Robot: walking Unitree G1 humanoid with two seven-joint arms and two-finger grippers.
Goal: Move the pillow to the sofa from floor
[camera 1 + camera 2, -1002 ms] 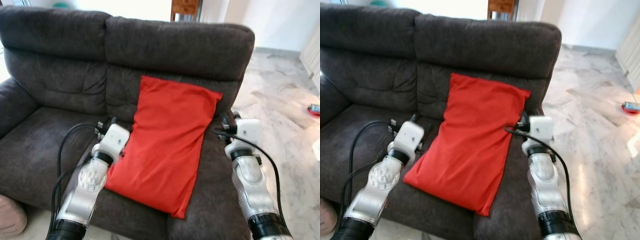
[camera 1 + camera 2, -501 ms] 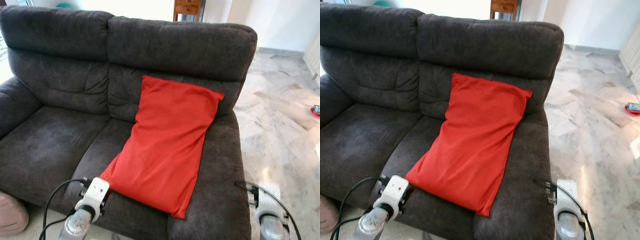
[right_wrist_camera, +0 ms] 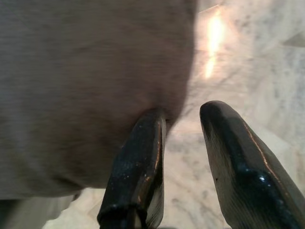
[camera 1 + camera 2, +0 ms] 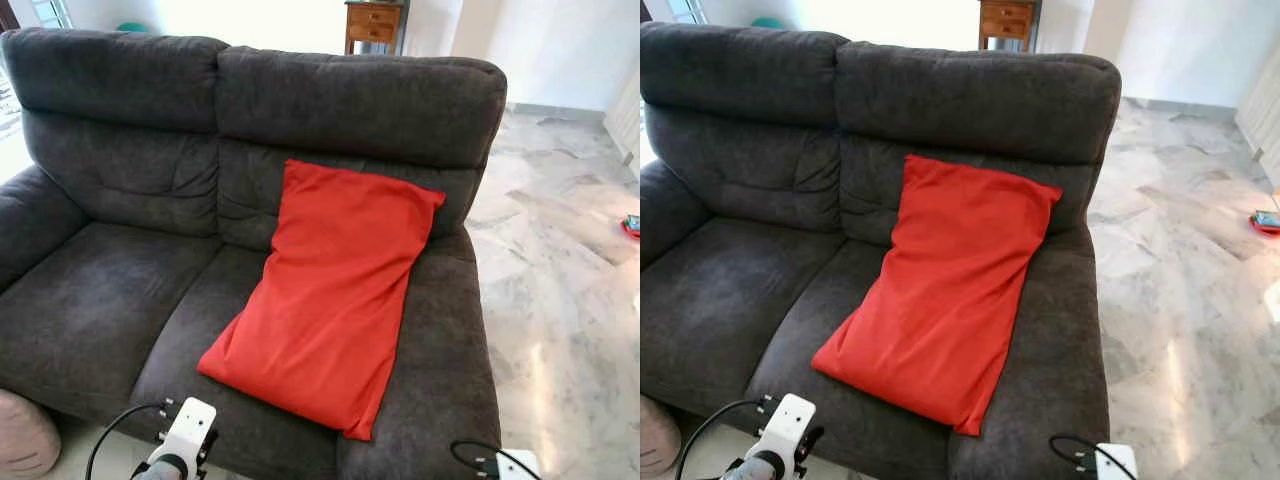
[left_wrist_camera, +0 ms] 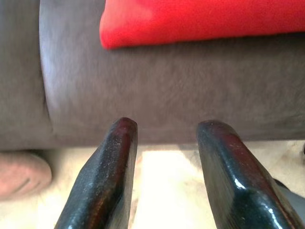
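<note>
The red pillow [image 4: 335, 295] lies on the right seat of the dark grey sofa [image 4: 110, 300], its top leaning against the backrest. Nothing is touching it. My left arm's white wrist [image 4: 187, 432] is low, in front of the sofa's front edge. In the left wrist view my left gripper [image 5: 167, 126] is open and holds nothing; it faces the seat front, with a corner of the pillow [image 5: 190, 21] beyond. My right gripper [image 3: 185, 112] is open too, beside the sofa's side [image 3: 86, 86] and over the marble floor.
A pink cushion [image 4: 22, 440] sits on the floor at the sofa's left front corner. Marble floor [image 4: 570, 300] stretches to the right, with a small coloured object [image 4: 630, 223] at its far edge. A wooden cabinet [image 4: 373, 18] stands behind the sofa.
Both arms have come away from the pillow's sides and dropped toward the bottom of the picture. The pillow stays where it was on the sofa.
</note>
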